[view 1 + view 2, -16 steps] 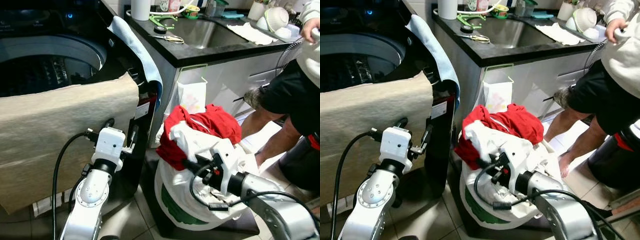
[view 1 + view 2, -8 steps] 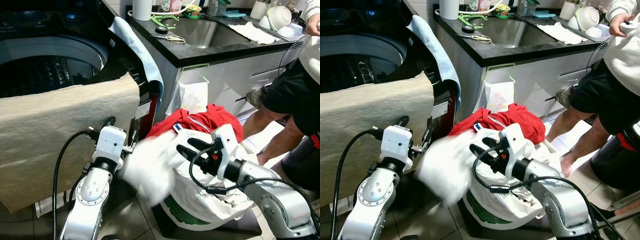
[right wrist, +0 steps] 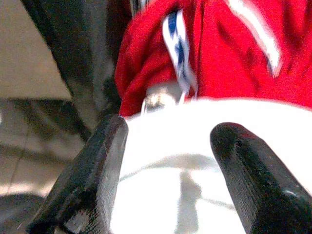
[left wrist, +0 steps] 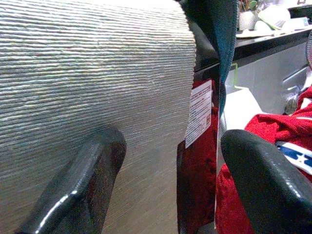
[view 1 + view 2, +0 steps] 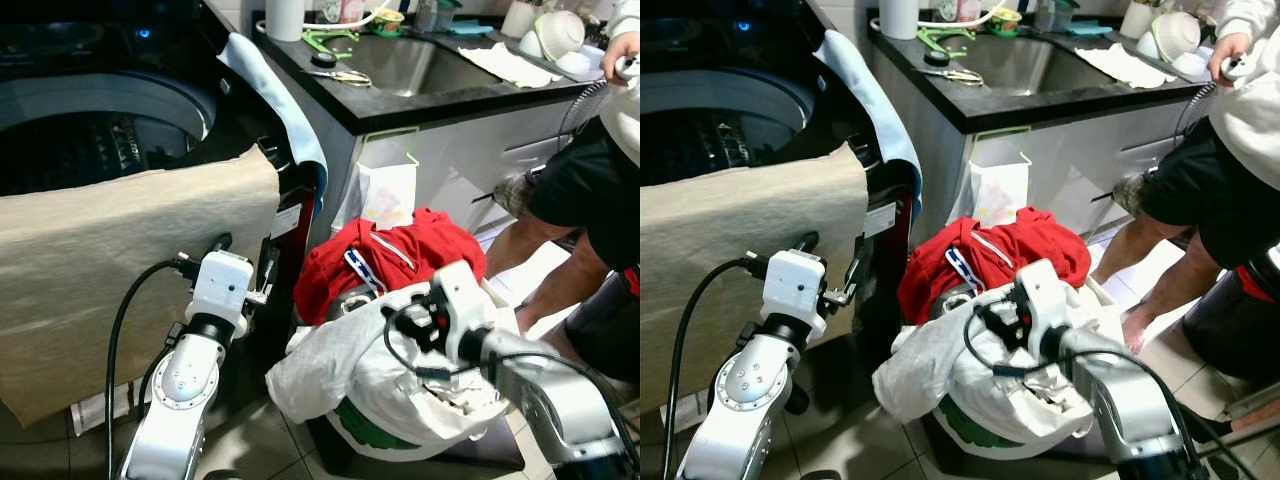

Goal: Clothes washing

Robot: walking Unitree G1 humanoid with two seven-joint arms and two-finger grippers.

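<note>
White garment (image 5: 345,355): draped over the laundry basket (image 5: 375,430) beside the washing machine (image 5: 110,130), red garment (image 5: 400,255) heaped behind. Likely soft, light, limp; best pinched at a bunched fold. Right gripper (image 3: 168,161): fingers spread, empty, just above the white cloth. Left gripper (image 4: 170,180): fingers apart, empty, facing the beige cloth (image 5: 110,260).

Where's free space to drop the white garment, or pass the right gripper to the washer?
Free: the washer drum opening, bordered by the beige cloth over its front, and the floor tile between left arm and laundry basket. Crowded: the basket, piled with red garment and white garment; the counter; a person on the right.
</note>
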